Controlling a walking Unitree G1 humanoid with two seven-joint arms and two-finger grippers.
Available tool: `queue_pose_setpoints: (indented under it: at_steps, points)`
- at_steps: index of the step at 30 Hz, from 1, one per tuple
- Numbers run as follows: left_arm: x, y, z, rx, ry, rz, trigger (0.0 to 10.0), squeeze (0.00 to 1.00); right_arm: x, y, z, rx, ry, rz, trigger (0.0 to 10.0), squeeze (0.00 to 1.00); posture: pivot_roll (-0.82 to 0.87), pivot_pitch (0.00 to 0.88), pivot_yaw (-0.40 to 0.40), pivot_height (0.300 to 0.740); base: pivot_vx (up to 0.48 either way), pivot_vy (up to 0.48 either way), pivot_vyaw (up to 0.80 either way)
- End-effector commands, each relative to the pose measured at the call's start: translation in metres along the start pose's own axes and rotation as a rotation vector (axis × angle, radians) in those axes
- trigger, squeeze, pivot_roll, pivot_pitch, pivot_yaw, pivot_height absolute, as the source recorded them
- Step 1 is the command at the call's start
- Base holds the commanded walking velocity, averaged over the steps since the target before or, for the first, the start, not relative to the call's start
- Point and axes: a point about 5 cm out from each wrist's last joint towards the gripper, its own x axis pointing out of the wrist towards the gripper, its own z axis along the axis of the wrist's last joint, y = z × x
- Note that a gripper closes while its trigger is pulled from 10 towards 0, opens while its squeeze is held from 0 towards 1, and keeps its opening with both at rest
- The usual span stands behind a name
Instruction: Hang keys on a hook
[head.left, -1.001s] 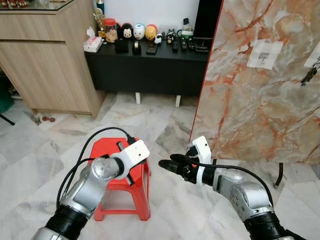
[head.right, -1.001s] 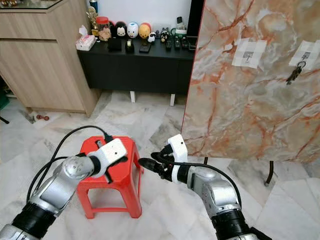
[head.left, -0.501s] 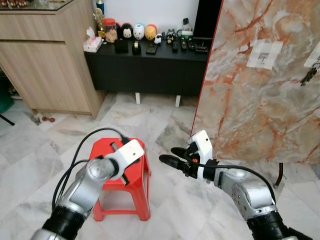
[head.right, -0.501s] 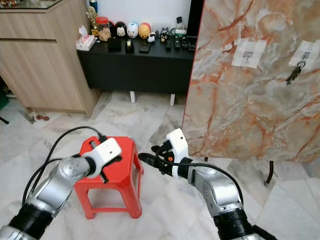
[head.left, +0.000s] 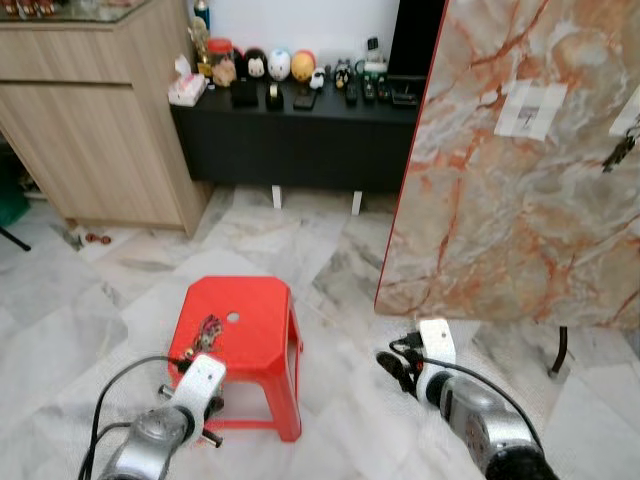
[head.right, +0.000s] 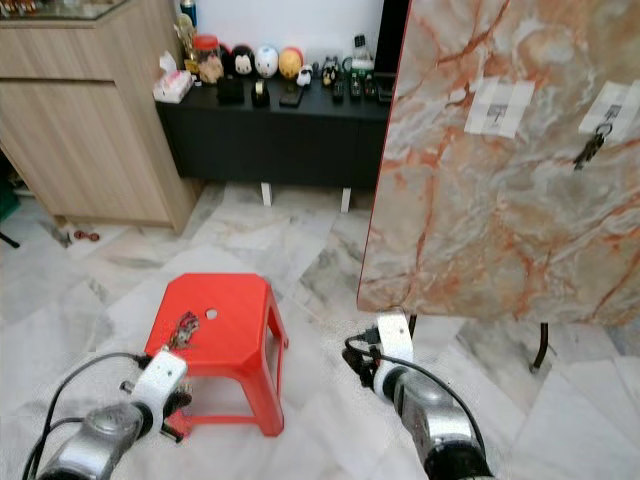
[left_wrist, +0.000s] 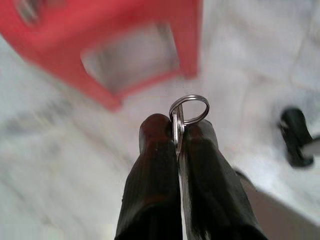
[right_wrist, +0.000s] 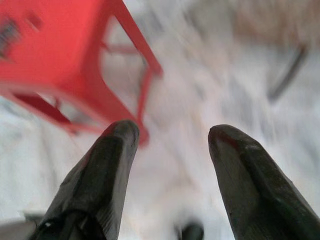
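The left gripper's (left_wrist: 178, 131) fingers pinch a key ring (left_wrist: 189, 109); the right gripper's (right_wrist: 172, 137) fingers spread apart.

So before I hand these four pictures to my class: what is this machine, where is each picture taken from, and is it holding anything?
It is a walking robot with two arms. Two pictures come from cameras in its head, looking down at a red stool with a bunch of keys on it, beside a marble board where other keys hang. The other two come from wrist cameras. The left gripper pinches a metal key ring. The right gripper is open and empty.
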Motion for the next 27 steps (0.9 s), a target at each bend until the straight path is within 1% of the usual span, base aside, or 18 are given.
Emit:
queue_pose_setpoints:
  at_steps: [1,2,3,4,6,9,10,11,14,16,18,19,21,22,24,27]
  points:
    - [0.002,-0.004,-0.017,-0.051,0.037,0.023,10.0,0.00,-0.001,-0.003,-0.031,0.014,0.078,-0.062,10.0,0.00,0.07,0.036,-0.047,0.740,0.000,0.000,0.00]
    - [0.002,-0.004,-0.017,-0.051,0.037,0.023,10.0,0.00,-0.001,-0.003,-0.031,0.014,0.078,-0.062,10.0,0.00,0.07,0.036,-0.047,0.740,0.000,0.000,0.00]
    - [0.003,-0.008,-0.029,-0.079,0.075,0.035,10.0,0.00,-0.003,-0.003,-0.047,0.023,0.117,-0.080,10.0,0.00,0.07,0.034,-0.048,0.740,0.000,0.000,0.00]
    - [0.003,-0.009,-0.033,-0.082,0.090,0.040,10.0,0.00,-0.004,-0.003,-0.051,0.023,0.128,-0.086,10.0,0.00,0.07,0.034,-0.048,0.740,0.000,0.000,0.00]
    - [0.002,-0.014,-0.044,-0.040,0.127,0.039,10.0,0.00,-0.006,-0.004,-0.062,0.044,0.153,-0.116,10.0,0.00,0.07,0.035,-0.047,0.740,0.000,0.000,0.00]
    - [0.002,-0.021,-0.055,-0.053,0.161,0.037,10.0,0.00,-0.006,-0.005,-0.065,0.087,0.138,-0.143,10.0,0.00,0.06,0.036,-0.045,0.740,0.000,0.000,0.00]
    - [0.001,-0.024,-0.060,-0.061,0.170,0.042,10.0,0.00,-0.007,-0.007,-0.067,0.085,0.130,-0.165,10.0,0.00,0.06,0.036,-0.045,0.740,0.000,0.000,0.00]
    - [0.001,-0.024,-0.060,-0.061,0.170,0.042,10.0,0.00,-0.007,-0.007,-0.067,0.085,0.130,-0.165,10.0,0.00,0.06,0.036,-0.045,0.740,0.000,0.000,0.00]
    - [0.001,-0.029,-0.066,-0.081,0.186,0.044,10.0,0.00,-0.012,-0.016,-0.076,0.058,0.146,-0.201,10.0,0.00,0.07,0.038,-0.048,0.740,0.000,0.000,0.00]
    - [0.001,-0.032,-0.069,-0.093,0.200,0.048,10.0,0.00,-0.022,-0.025,-0.095,0.056,0.179,-0.227,10.0,0.00,0.07,0.036,-0.050,0.740,0.000,0.000,0.00]
    - [0.001,-0.034,-0.072,-0.090,0.210,0.050,10.0,0.00,-0.038,-0.038,-0.120,0.056,0.233,-0.266,10.0,0.00,0.06,0.035,-0.049,0.740,0.000,0.000,0.00]
    - [0.001,-0.035,-0.073,-0.092,0.212,0.050,10.0,0.00,-0.043,-0.042,-0.127,0.057,0.247,-0.280,10.0,0.00,0.06,0.034,-0.049,0.740,0.000,0.000,0.00]
    - [0.000,-0.037,-0.075,-0.098,0.215,0.049,10.0,0.00,-0.049,-0.048,-0.134,0.060,0.263,-0.298,10.0,0.00,0.06,0.034,-0.049,0.740,0.000,0.000,0.00]
    - [0.000,-0.037,-0.075,-0.098,0.215,0.049,10.0,0.00,-0.049,-0.048,-0.134,0.060,0.263,-0.298,10.0,0.00,0.06,0.034,-0.049,0.740,0.000,0.000,0.00]
    - [0.000,-0.038,-0.076,-0.114,0.213,0.043,10.0,0.00,-0.054,-0.054,-0.137,0.069,0.268,-0.312,10.0,0.00,0.06,0.034,-0.049,0.740,0.000,0.000,0.00]
    - [0.000,-0.040,-0.078,-0.121,0.215,0.041,10.0,0.00,-0.054,-0.057,-0.135,0.079,0.250,-0.320,10.0,0.00,0.06,0.033,-0.046,0.740,0.000,0.000,0.00]
